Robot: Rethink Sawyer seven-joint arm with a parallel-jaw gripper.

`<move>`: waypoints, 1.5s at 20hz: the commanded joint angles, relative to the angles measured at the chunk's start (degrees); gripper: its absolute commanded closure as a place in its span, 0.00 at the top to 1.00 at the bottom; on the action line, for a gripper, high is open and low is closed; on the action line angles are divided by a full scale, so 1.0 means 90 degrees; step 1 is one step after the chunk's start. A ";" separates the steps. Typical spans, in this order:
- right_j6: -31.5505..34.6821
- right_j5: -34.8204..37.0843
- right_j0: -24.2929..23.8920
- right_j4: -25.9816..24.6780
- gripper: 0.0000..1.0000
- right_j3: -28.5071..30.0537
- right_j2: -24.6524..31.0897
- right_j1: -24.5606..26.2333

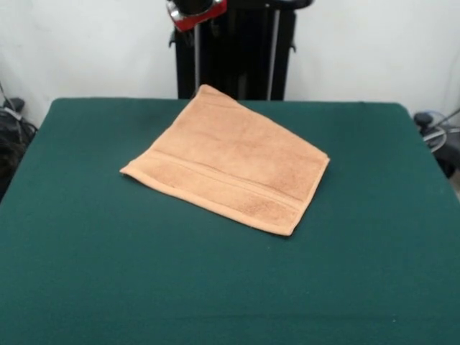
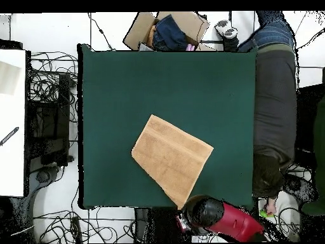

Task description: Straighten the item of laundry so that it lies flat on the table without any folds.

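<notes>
Nearest you, the towel (image 1: 228, 167) shows its striped hem, with the rest running back toward the far edge of the table (image 1: 86, 273). It lies flat but looks doubled over, so expect soft, light, limp cloth that drapes. Pinch only the top layer at a near corner. The gripper (image 1: 195, 11) hangs beyond; I cannot tell its state.

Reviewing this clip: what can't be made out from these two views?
- Gripper: neither view shows all of it; the front view cuts the arm at the top edge, and overhead the arm's own bulk covers what is beneath it.
- Towel: white tag not visible in either view.
- Towel's corner nearest the robot: overhead, the arm crowds it.
</notes>
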 commanded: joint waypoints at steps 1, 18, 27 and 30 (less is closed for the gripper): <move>0.1084 -0.0168 0.0153 0.0251 1.00 -0.1255 0.0577 0.1350; 0.0973 -0.0122 0.0093 0.0326 1.00 -0.2451 0.0770 0.2697; 0.1297 0.0484 0.0640 0.0552 1.00 -0.2597 0.0630 0.2400; 0.1355 0.0707 0.0774 0.0665 1.00 -0.2655 0.0575 0.2317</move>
